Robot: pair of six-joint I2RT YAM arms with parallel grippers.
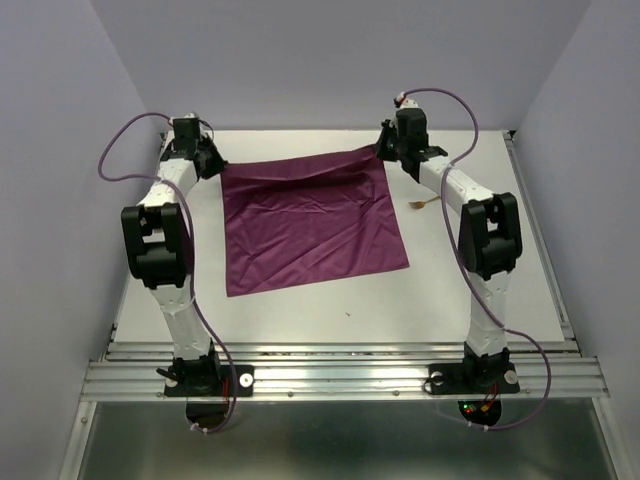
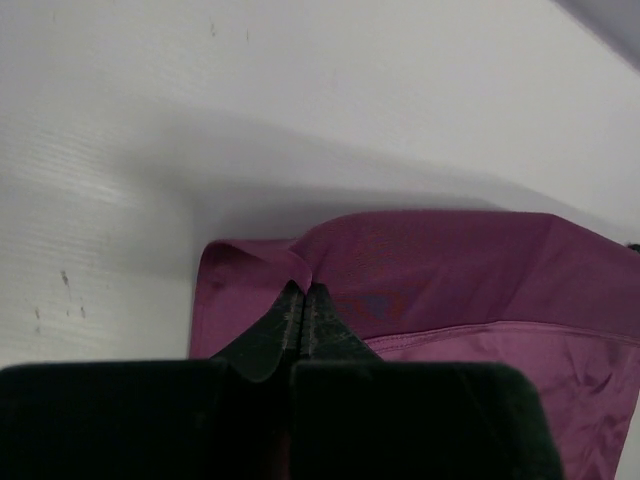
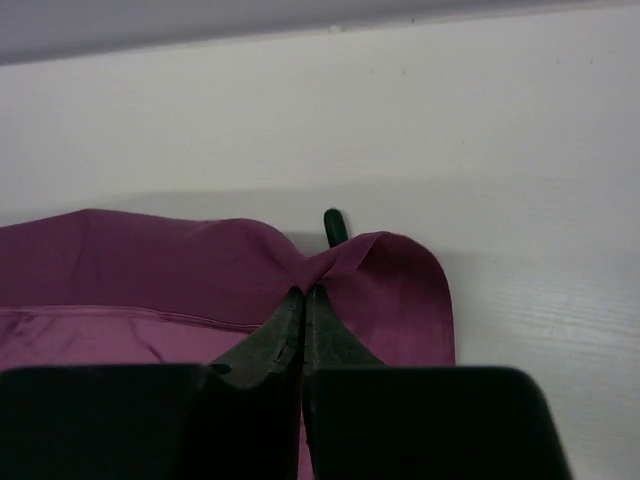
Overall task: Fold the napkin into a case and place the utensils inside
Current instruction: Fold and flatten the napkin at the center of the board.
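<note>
Currently, left gripper (image 2: pixel 303 292) and right gripper (image 3: pixel 303 292) are each pinching an upper napkin (image 1: pixel 310 225) corner. Right arm (image 1: pixel 455 195) is partly hiding a gold-tipped utensil (image 1: pixel 425 204), centre right.

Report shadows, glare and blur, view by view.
Top external: even, soft light; faint sheen on the creased magenta-purple cloth napkin, bright glare along the metal rail. Left wrist: broad soft shadow on the white table behind the napkin; the left gripper dark, slightly blurred. Right wrist: similar shadow band; the right gripper underexposed, detail lost.
</note>
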